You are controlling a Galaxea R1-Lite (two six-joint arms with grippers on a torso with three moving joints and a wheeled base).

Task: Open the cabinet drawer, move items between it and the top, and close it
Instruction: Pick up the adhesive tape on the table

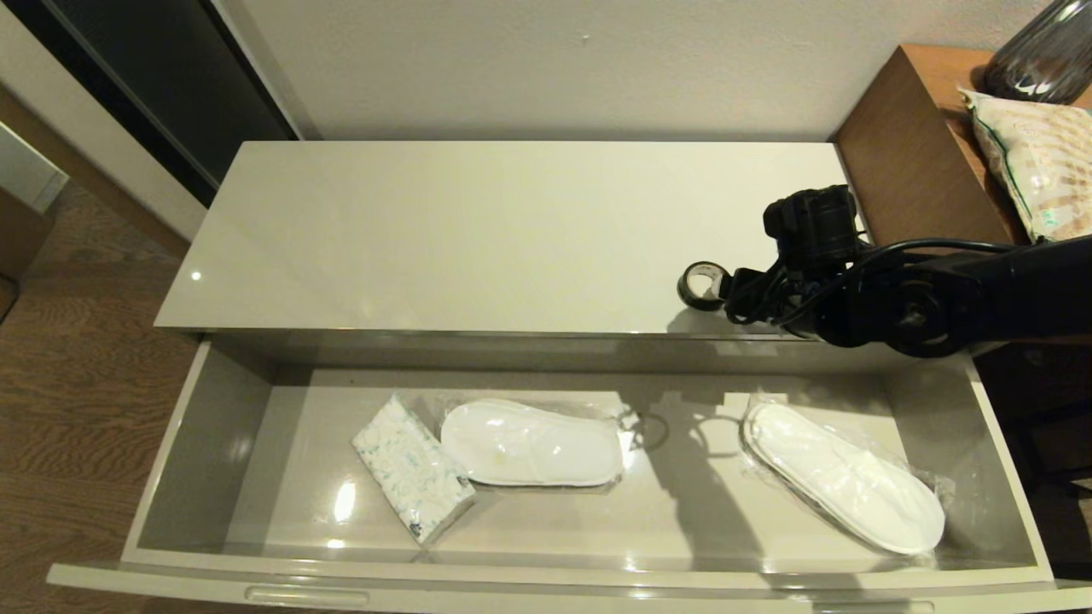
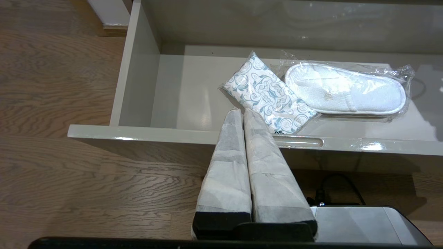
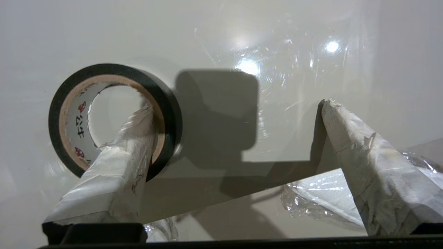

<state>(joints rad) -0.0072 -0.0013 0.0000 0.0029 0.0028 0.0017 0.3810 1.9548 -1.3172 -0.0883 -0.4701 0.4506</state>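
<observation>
The cabinet drawer [image 1: 205, 443] is pulled out, its front edge [image 2: 138, 133] with an oblong pull showing in the left wrist view. In it lies the white tissue pack with blue print [image 1: 412, 480] [image 2: 268, 97]. The black tape roll [image 1: 703, 286] [image 3: 114, 69] sits on the glossy top [image 1: 478, 239] [image 3: 277, 34] near its front right edge. My right gripper [image 1: 734, 294] [image 3: 238, 106] is open at the roll. One fingertip [image 3: 138, 131] lies over the roll's hole, the other stands well apart to the side. My left gripper [image 2: 242, 112] is shut and empty, in front of the drawer.
Two wrapped white slippers [image 1: 533, 443] [image 1: 845, 477] lie in the drawer, middle and right. A taller brown wooden table [image 1: 904, 153] at the right carries a patterned bag [image 1: 1036, 162] and a dark vase [image 1: 1045, 51]. Wooden floor [image 1: 77, 409] lies to the left.
</observation>
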